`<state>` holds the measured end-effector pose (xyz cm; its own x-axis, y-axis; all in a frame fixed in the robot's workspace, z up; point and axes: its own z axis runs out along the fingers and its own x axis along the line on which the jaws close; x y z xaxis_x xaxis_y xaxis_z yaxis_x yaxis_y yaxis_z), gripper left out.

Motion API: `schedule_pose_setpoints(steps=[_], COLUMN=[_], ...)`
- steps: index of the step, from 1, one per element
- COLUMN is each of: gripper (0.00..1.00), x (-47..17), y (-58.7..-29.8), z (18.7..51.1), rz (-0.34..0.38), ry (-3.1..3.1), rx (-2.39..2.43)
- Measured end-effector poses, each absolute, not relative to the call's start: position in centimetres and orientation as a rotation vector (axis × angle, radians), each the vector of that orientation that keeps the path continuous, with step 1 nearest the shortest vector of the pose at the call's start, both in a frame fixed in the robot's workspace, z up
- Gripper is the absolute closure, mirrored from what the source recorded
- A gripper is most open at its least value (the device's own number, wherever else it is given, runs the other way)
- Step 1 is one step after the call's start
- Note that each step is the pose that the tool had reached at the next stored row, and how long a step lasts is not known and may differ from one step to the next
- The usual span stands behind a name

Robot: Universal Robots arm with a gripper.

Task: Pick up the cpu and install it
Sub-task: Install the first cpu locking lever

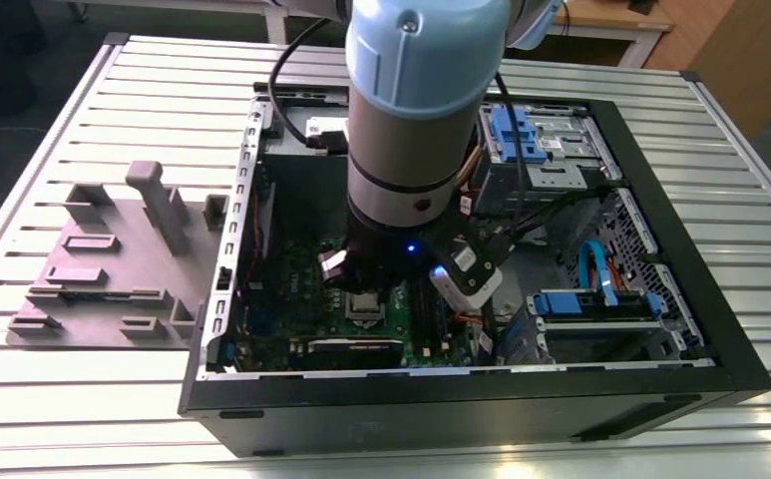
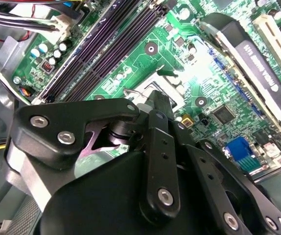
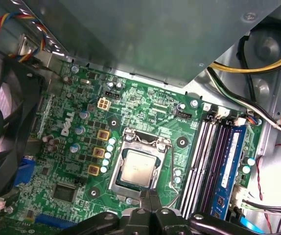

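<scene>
Exterior view: the arm (image 1: 412, 120) reaches down into the open PC case (image 1: 678, 249), which lies on a slatted table (image 1: 93, 399). Wrist end sits low over the green motherboard (image 1: 358, 334), approx. above the socket area. A grey fixture (image 1: 106, 264) with slots and upright blocks sits on the table at the exterior view's left, right beside the case. Arm body blocks the gripper tips here, so nothing on the fingers from this angle.

First wrist view: best look at progress. The cpu (image 3: 138, 169) lies flat inside the metal-framed socket (image 3: 140, 166), silvery top up, edges approx. square to the frame. The gripper (image 3: 149, 198) hangs just beside the socket's near edge; fingertips (image 3: 145, 197) look pressed together w/ nothing between them, and they appear to be off the chip. The load-plate wire lever (image 3: 171, 171) runs along the socket side near the RAM slots (image 3: 214, 161); can't tell if it's latched. A fan (image 3: 3, 122) sits near the board's far side.

Second wrist view: gripper linkage (image 2: 155, 156) takes the foreground, board behind it. The tips (image 2: 161, 103) end over the bright socket area; glare there, chip itself not readable.

Judgement: pick and place look done, since the chip sits in its seat and the fingers are empty. Left, as far as shown: confirming full seating and the retention frame/lever being closed, which I can't verify.
</scene>
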<state>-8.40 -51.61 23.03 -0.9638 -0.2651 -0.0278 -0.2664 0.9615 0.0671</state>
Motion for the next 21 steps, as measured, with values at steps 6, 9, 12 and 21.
schedule_pose_setpoints(steps=[6, 9, 12, 21], gripper=[0.90, 0.90, 0.90, 0.90], x=[-8.40, -8.39, -8.37, -8.25], y=[-51.61, -51.61, -51.61, -51.59], z=[23.28, 23.53, 23.65, 23.71], rz=[0.135, 0.145, 0.151, 0.165], ry=[3.090, 3.088, 3.087, 3.086], rx=[-0.419, -0.418, -0.418, -0.418])
